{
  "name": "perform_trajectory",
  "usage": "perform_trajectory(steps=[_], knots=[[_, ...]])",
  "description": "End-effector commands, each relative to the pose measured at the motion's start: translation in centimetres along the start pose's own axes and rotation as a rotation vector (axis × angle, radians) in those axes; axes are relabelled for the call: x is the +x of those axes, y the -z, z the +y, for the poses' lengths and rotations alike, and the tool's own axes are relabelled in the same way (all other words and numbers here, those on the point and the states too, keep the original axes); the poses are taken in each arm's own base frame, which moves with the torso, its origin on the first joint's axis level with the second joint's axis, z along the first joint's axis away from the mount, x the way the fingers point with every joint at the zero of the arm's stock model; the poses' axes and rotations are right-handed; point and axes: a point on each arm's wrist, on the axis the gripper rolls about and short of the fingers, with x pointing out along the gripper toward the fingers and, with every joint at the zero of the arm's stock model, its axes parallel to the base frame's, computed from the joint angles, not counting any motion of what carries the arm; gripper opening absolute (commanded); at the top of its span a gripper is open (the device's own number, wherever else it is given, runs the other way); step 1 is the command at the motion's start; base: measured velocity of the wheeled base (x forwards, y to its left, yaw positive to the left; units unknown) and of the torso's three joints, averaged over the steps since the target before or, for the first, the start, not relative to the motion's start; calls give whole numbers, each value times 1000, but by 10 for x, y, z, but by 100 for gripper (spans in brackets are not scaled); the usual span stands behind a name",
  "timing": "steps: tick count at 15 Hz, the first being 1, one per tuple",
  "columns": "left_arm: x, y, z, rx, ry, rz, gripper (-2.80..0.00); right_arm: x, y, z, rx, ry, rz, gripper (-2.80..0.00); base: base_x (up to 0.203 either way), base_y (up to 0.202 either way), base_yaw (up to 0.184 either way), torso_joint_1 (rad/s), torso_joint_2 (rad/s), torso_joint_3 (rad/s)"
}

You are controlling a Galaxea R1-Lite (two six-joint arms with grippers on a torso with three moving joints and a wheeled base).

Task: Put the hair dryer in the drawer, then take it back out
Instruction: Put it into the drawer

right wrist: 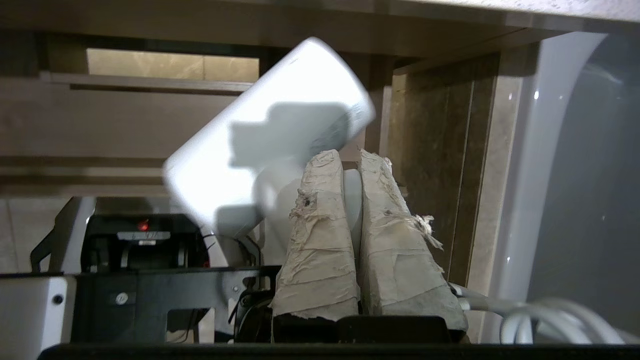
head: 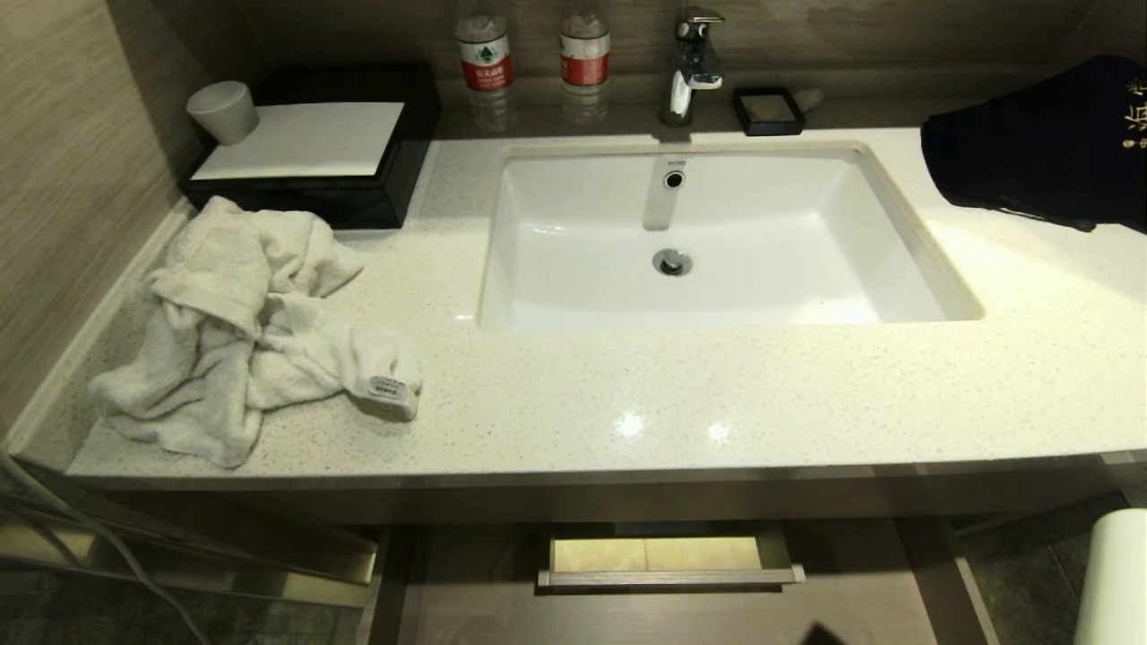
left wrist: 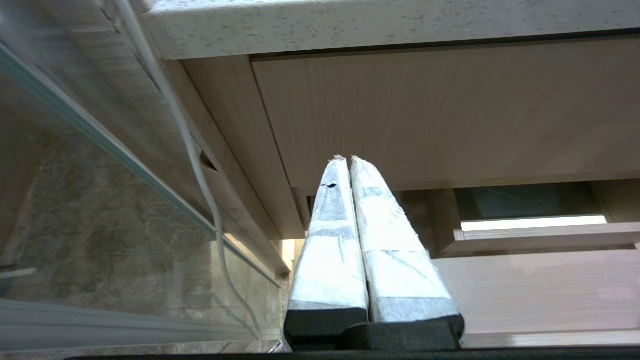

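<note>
The hair dryer [right wrist: 270, 145] is held by its slim handle in the closed jaws of the right gripper [right wrist: 351, 159], below the surface [head: 717, 394]; its blurred barrel tilts toward 2 o'clock and its cord is largely hidden. The drawer [head: 668, 557] is seen at 6 o'clock in the head view, with only a strip exposed. The left gripper [left wrist: 346, 160] is seen with jaws closed on nothing, before the wood-grain panel [left wrist: 450, 110].

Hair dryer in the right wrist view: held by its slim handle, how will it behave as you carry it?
The hair dryer probably hangs top-heavy: its thick barrel sits well off the handle pinched in the right gripper. The smooth white shell may slip or swivel between the taped fingers. It looks rigid, not floppy.
</note>
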Motion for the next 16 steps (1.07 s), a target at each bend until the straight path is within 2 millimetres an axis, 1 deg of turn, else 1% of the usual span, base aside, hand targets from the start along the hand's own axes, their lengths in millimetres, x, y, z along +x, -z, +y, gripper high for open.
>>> perform_trajectory(steps=[1,7,11,16], knots=[[0,0,0,0,0,3,-280,8,1,-1,-6,11,-27,-280,0,0,0,0,0,0],[0,0,0,0,0,3,-280,-4,5,2,-11,31,-75,-280,0,0,0,0,0,0],[0,0,0,0,0,3,-280,-12,8,5,-1,17,-35,-280,0,0,0,0,0,0],[0,0,0,0,0,3,-280,-20,17,10,1,14,-23,-280,0,0,0,0,0,0]])
